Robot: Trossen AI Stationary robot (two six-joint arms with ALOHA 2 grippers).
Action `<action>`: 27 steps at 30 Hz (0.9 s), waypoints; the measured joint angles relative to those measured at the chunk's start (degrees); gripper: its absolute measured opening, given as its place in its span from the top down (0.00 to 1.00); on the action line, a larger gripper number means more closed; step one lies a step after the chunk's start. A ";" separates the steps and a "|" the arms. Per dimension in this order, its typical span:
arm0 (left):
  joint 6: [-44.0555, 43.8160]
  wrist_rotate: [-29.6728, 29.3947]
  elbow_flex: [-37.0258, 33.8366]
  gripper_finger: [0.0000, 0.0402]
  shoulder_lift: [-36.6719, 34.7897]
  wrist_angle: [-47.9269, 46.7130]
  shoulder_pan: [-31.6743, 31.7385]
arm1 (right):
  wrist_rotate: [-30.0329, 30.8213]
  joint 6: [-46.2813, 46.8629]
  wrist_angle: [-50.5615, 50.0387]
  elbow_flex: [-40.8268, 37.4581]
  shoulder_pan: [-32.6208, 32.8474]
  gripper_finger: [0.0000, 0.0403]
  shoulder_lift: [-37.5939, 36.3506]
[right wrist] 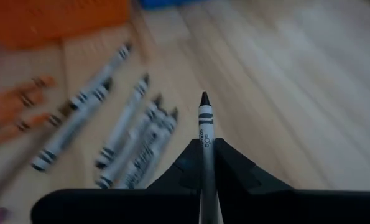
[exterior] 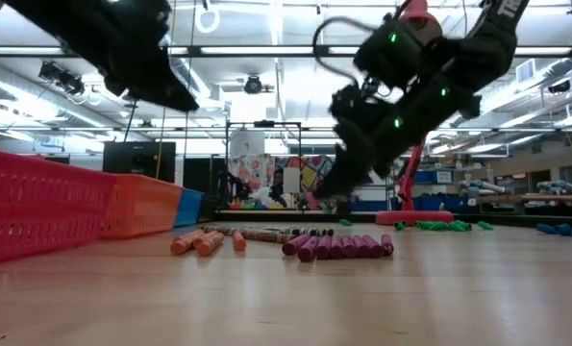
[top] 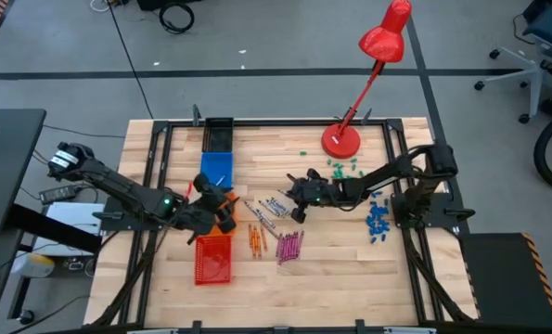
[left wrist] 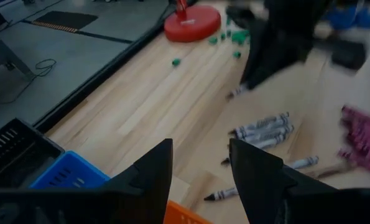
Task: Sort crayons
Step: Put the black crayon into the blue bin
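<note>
Grey crayons [top: 274,206] lie in a loose group mid-table, orange crayons [top: 255,237] and magenta crayons [top: 289,246] nearer the front. My right gripper [right wrist: 208,168] hovers over the grey group [right wrist: 135,137], shut on one grey crayon [right wrist: 204,134]. My left gripper [left wrist: 200,168] is open and empty, above the orange basket [top: 224,215] and blue basket [left wrist: 69,174]. In the low view the magenta crayons [exterior: 338,247] and orange crayons [exterior: 204,242] lie flat on the tabletop. My right gripper pinches the grey crayon between its two fingers [right wrist: 234,165] around the wrapped middle [right wrist: 206,149]. The crayon lies along the fingers, and its dark tip [right wrist: 204,99] sticks out past them. It is lifted clear of the table, above the other grey crayons.
A row of baskets stands left of centre: black [top: 218,133], blue [top: 216,167], orange, red [top: 212,258]. A red desk lamp's base [top: 340,141] stands at the back. Green bits [top: 345,167] and blue bits [top: 378,221] lie at the right.
</note>
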 joint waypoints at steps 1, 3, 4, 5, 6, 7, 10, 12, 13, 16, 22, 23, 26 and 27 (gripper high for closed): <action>0.92 0.00 -0.91 0.57 0.91 2.61 0.00 | 0.02 -0.43 0.89 0.03 0.38 0.91 -0.87; 3.05 0.50 -3.78 0.57 3.20 11.04 0.12 | 0.02 -1.86 2.68 0.07 1.18 0.91 -2.54; 4.19 1.27 -5.39 0.57 4.03 14.91 0.34 | 0.07 -2.83 4.12 0.07 1.71 0.91 -3.20; 5.21 2.09 -6.98 0.57 4.86 19.19 0.45 | 0.16 -3.80 5.21 0.09 2.26 0.91 -3.90; 6.08 3.05 -8.41 0.57 5.52 24.25 0.73 | 0.26 -4.85 6.33 0.09 2.91 0.91 -4.61; 7.18 3.97 -9.84 0.57 5.94 29.82 1.03 | 0.28 -6.04 8.28 0.11 3.64 0.91 -5.00; 10.54 7.71 -14.19 0.57 6.31 46.23 2.09 | 0.64 -10.01 14.07 0.20 6.21 0.91 -5.34; 12.26 10.96 -16.27 0.57 6.88 55.82 3.10 | 1.90 -12.78 18.59 0.20 7.93 0.91 -5.29; 13.26 12.13 -17.14 0.57 7.03 59.57 3.43 | 2.68 -14.19 20.47 0.22 8.82 0.91 -5.27; 16.63 14.13 -18.14 0.57 7.78 68.16 4.20 | 4.85 -18.20 25.04 0.22 10.79 0.91 -5.25; 19.62 24.32 -16.24 0.57 8.31 68.16 6.26 | 4.36 -20.97 32.99 0.24 12.02 0.91 -5.23; 19.49 26.10 -15.70 0.57 8.31 67.59 6.65 | 3.15 -20.64 33.67 0.24 11.95 0.91 -5.23; 20.20 29.44 -13.45 0.57 9.61 67.76 7.49 | 0.61 -19.58 34.33 0.24 11.53 0.91 -5.23; 20.91 29.53 -12.94 0.57 10.03 67.72 7.52 | 0.23 -19.51 34.44 0.24 11.52 0.91 -5.23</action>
